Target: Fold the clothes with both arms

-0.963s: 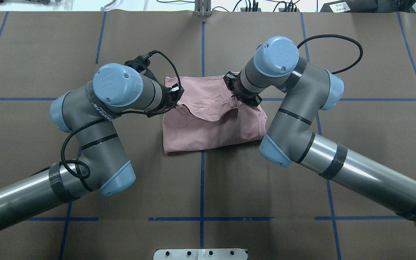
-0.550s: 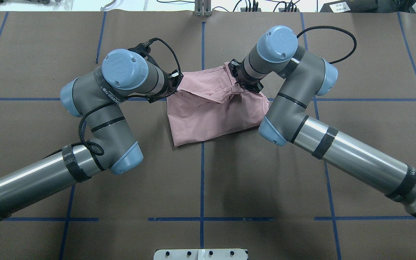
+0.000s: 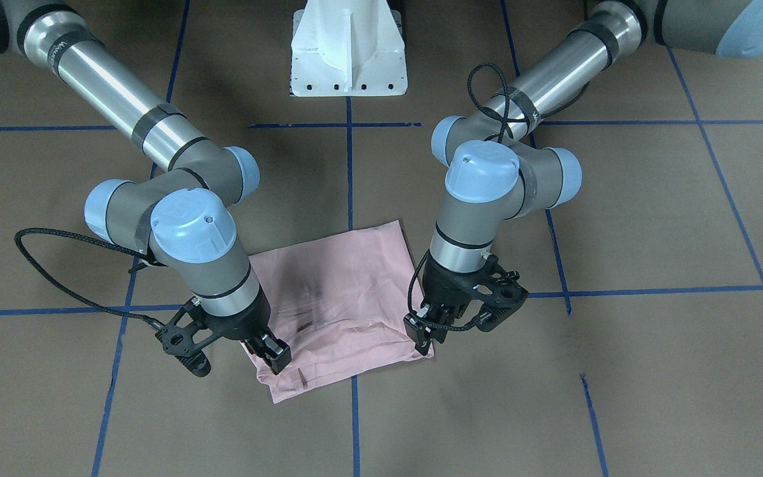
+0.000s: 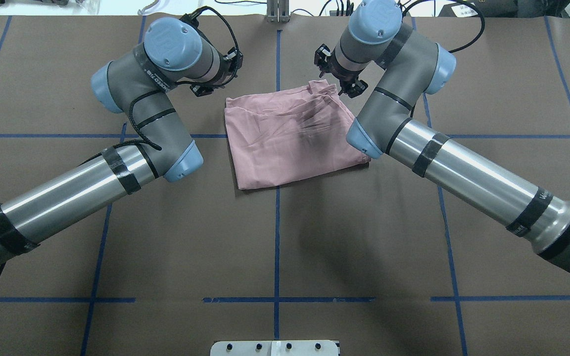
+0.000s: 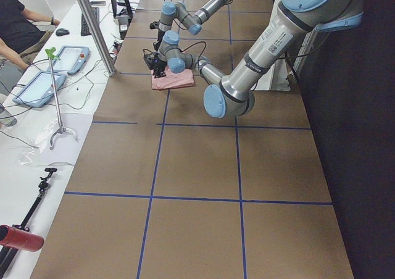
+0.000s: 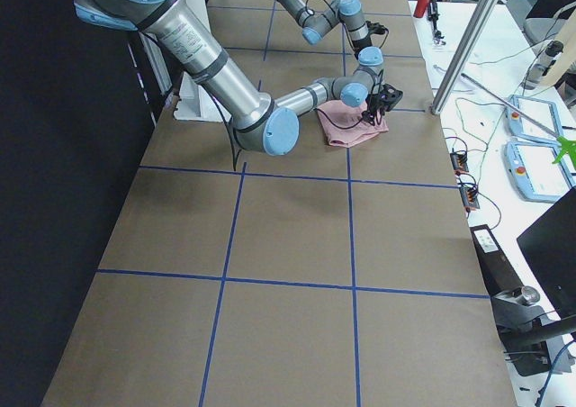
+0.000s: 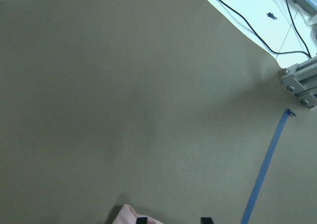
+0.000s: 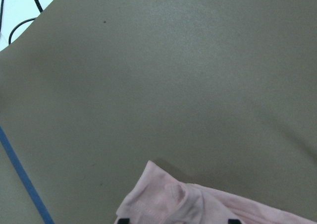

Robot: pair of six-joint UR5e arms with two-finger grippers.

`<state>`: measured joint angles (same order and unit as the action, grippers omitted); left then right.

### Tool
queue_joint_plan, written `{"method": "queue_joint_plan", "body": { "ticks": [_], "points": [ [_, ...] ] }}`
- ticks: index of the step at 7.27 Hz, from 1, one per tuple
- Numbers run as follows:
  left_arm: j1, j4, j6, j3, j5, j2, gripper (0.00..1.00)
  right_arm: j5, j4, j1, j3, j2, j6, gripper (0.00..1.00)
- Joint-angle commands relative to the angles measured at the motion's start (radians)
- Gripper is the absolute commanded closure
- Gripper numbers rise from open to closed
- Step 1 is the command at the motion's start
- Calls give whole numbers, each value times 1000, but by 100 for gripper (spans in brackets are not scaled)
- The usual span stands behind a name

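Observation:
The pale pink T-shirt (image 4: 290, 138) lies folded and flat on the brown table, also in the front view (image 3: 342, 298). Its print is hidden. My left gripper (image 4: 215, 91) stands low at the shirt's far left corner (image 3: 426, 339). In its wrist view the fingertips (image 7: 141, 220) stand apart over bare table, with a pink corner (image 7: 126, 215) beside them. My right gripper (image 4: 337, 81) is at the far right corner (image 3: 274, 354). Its fingertips (image 8: 124, 220) stand wide apart with the shirt's hem (image 8: 168, 199) lying between them.
The white pedestal (image 3: 348, 46) stands at the near middle edge. A metal post (image 4: 277, 12) and cables sit at the far edge. Blue tape lines (image 4: 276, 222) grid the table. An operator (image 5: 15, 20) and tablets (image 5: 40, 87) are beside the table.
Both arms have carried the shirt's lifted edge toward the far side and laid it down. The shirt now lies flat, and both grippers stand open at its far corners.

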<state>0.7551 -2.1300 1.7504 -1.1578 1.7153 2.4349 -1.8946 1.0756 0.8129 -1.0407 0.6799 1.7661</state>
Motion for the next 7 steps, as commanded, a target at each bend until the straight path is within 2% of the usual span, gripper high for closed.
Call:
{"method": "queue_joint_plan", "body": {
  "ticks": [1, 2, 3, 4, 5, 7],
  "points": [
    [9, 2, -46, 3, 7, 3, 0, -18, 1, 40, 14, -8, -34, 0],
    [35, 8, -89, -5, 67, 0, 0, -90, 9, 101, 13, -6, -130, 0],
    [90, 16, -153, -63, 143, -35, 0, -186, 39, 185, 11, 3, -252, 0],
    [142, 47, -239, -166, 194, -119, 0, -257, 117, 271, 2, 12, -402, 0],
    [203, 117, -353, -274, 237, -185, 0, -302, 233, 354, -22, 39, -603, 0],
    [303, 325, -624, -510, 270, -322, 0, -305, 413, 481, -128, 160, -1028, 0]
  ]
}}
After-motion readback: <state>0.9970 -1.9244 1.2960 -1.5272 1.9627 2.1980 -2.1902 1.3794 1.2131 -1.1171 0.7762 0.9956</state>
